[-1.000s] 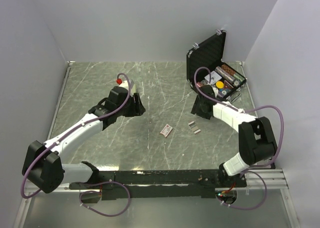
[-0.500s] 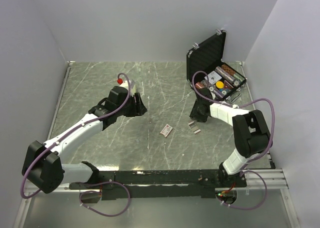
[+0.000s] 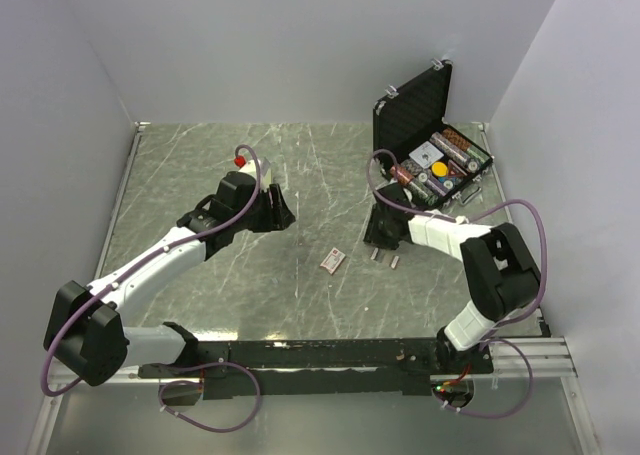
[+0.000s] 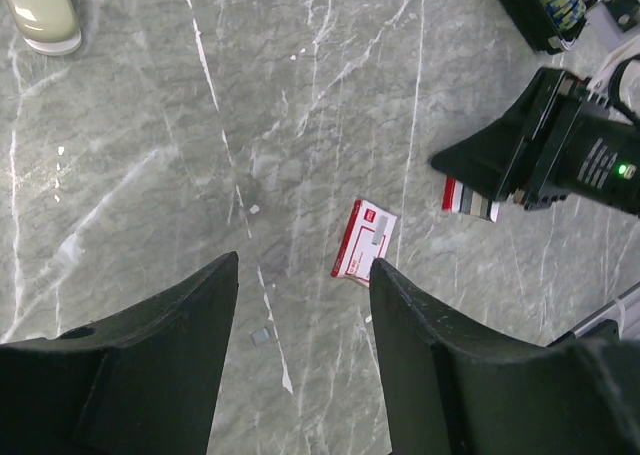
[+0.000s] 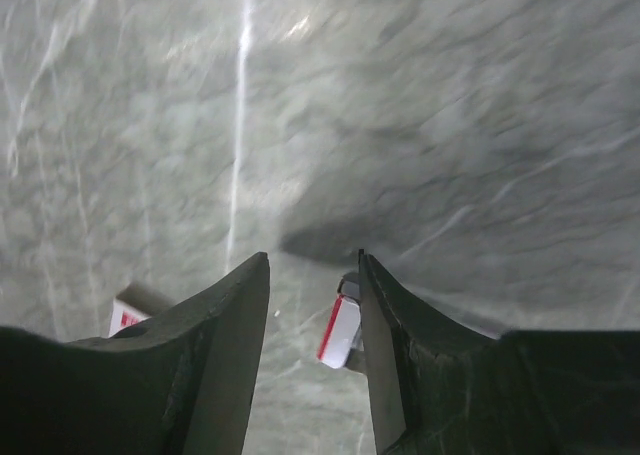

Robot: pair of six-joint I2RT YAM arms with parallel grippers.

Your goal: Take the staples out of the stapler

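Left gripper (image 4: pixel 300 267): jaws apart, nothing between them
Right gripper (image 5: pixel 312 263): jaws apart, low over grey marble table (image 3: pixel 200 175)
Short grey metal staples (image 3: pixel 394 261): on table, centre-right of top view, just below right gripper, right of small pink-and-white box (image 3: pixel 333 260)

Grey marble table (image 3: pixel 180 175): pink box (image 3: pixel 332 260), staples (image 3: pixel 394 261), open black case (image 3: pixel 412 115) on it.
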